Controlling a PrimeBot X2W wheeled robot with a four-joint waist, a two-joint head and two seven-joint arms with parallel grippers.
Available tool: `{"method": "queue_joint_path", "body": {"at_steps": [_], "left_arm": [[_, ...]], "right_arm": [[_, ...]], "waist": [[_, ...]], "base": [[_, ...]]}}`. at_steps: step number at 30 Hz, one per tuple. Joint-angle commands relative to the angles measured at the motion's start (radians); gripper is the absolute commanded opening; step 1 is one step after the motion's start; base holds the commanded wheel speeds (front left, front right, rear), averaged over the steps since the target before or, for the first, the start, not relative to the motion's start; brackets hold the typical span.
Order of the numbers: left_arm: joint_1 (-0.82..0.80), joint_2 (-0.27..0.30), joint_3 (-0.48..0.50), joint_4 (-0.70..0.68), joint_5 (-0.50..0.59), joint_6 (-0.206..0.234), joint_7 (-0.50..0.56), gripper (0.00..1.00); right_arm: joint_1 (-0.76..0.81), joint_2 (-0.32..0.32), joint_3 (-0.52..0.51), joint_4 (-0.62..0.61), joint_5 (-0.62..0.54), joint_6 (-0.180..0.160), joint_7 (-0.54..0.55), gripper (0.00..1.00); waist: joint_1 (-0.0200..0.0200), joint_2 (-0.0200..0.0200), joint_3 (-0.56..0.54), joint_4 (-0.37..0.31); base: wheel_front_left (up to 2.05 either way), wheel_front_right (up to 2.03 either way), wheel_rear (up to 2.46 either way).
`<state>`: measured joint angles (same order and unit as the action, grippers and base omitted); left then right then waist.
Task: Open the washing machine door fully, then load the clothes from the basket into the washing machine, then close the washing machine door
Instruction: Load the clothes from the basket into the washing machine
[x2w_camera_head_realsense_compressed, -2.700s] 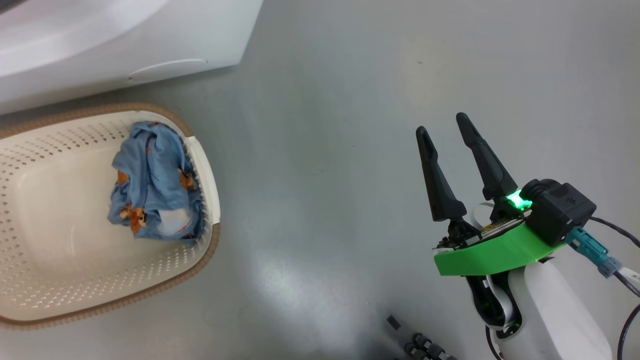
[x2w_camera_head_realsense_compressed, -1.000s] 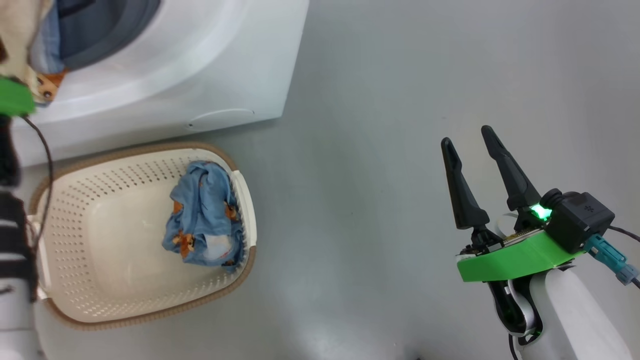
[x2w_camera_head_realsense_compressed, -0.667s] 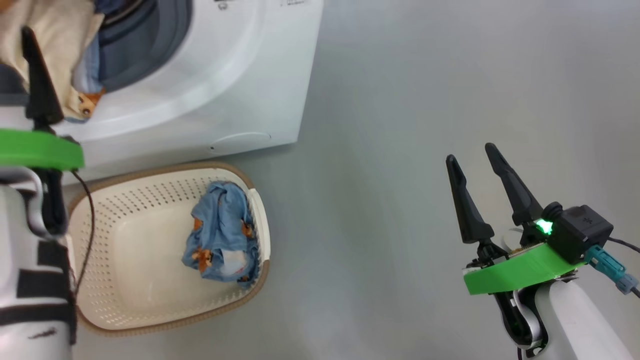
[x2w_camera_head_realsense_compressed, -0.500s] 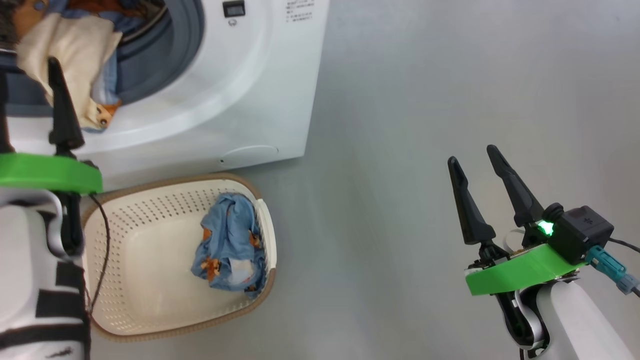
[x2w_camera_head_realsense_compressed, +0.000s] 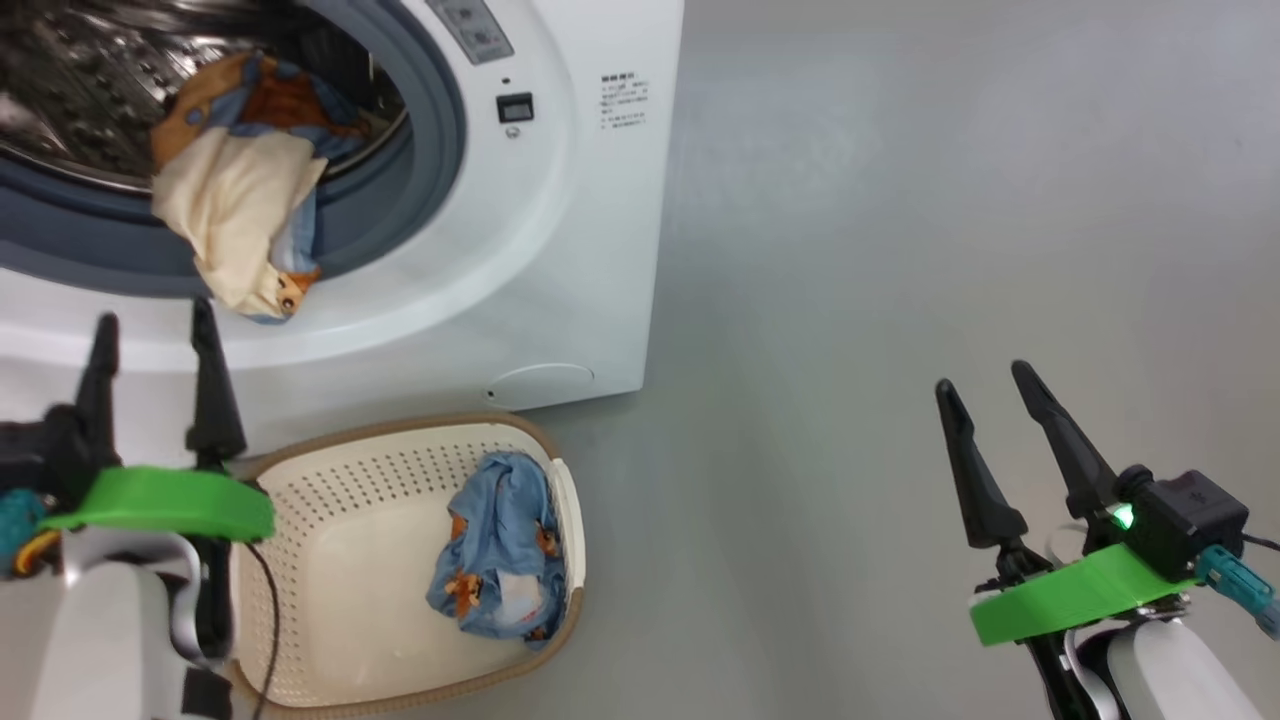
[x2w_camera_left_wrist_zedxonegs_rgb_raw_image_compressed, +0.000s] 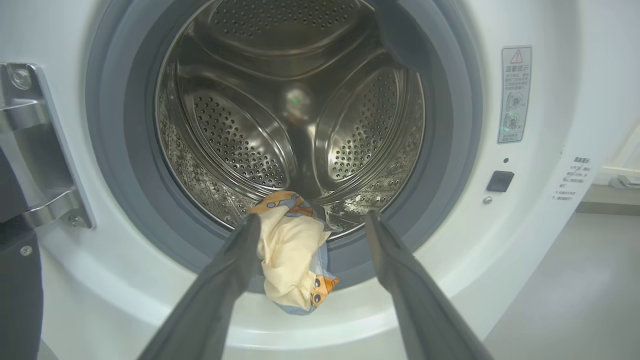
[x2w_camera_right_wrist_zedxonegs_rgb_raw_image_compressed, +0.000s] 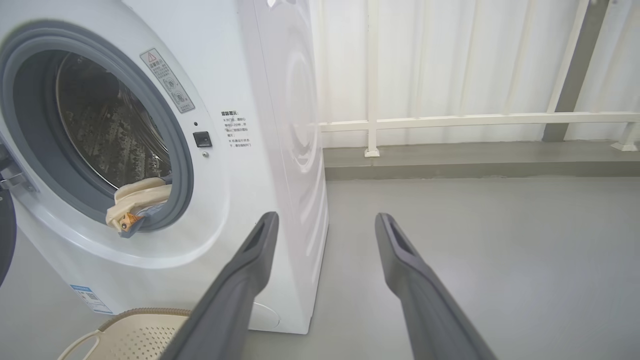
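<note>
1. We saw our left gripper (x2w_camera_head_realsense_compressed: 152, 312) and right gripper (x2w_camera_head_realsense_compressed: 983, 376) empty, fingers spread
2. 1 cloth piece (x2w_camera_head_realsense_compressed: 235, 225) hung out of the washer (x2w_camera_head_realsense_compressed: 560, 250) mouth
3. A 2nd piece (x2w_camera_head_realsense_compressed: 500, 560) lay in the basket (x2w_camera_head_realsense_compressed: 340, 480) before the washer

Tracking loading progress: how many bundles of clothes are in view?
2. A cream-and-blue bundle hangs over the grey rubber ring of the washing machine; a blue bundle lies in the basket against its right wall. Each bundle may hide more pieces.

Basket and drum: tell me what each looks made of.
The basket looks like moulded cream plastic, matte, going by its even rows of holes. The drum appears to be polished steel: it mirrors light and is finely perforated.
</note>
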<state>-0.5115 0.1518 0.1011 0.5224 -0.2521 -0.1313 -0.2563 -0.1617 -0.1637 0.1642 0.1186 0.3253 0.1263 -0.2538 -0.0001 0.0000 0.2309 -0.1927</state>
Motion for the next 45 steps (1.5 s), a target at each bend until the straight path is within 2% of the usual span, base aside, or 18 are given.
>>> {"method": "queue_joint_path", "body": {"at_steps": [1, 13, 27, 36, 45], "left_arm": [[0.017, 0.021, 0.022, -0.036, 0.005, 0.001, -0.005, 1.0], [0.237, -0.009, 0.018, -0.111, 0.02, 0.001, -0.005, 1.0], [0.454, -0.048, 0.055, -0.264, 0.027, 0.001, -0.005, 1.0], [0.533, -0.062, 0.086, -0.341, 0.038, 0.001, -0.005, 1.0], [0.525, -0.066, 0.096, -0.352, 0.04, 0.001, -0.005, 1.0]], "right_arm": [[0.016, -0.019, 0.009, -0.021, 0.013, 0.004, -0.008, 1.0], [0.116, -0.034, -0.025, -0.018, 0.017, 0.004, -0.008, 1.0], [0.18, -0.036, -0.052, -0.028, 0.02, 0.004, -0.008, 1.0], [0.185, -0.036, -0.053, -0.03, 0.019, 0.004, -0.008, 1.0], [0.172, -0.039, -0.051, -0.028, 0.021, 0.004, -0.008, 1.0]], "waist": [[0.0001, 0.0, -0.033, 0.021], [0.0001, 0.0, -0.145, 0.048], [0.0001, 0.0, -0.192, 0.065], [0.0001, 0.0, -0.193, 0.065], [0.0001, 0.0, -0.177, 0.063]], "base": [[0.0, 0.0, 0.0], [0.0, 0.0, 0.0], [0.0, 0.0, 0.0], [0.0, 0.0, 0.0], [0.0, 0.0, 0.0]]}}
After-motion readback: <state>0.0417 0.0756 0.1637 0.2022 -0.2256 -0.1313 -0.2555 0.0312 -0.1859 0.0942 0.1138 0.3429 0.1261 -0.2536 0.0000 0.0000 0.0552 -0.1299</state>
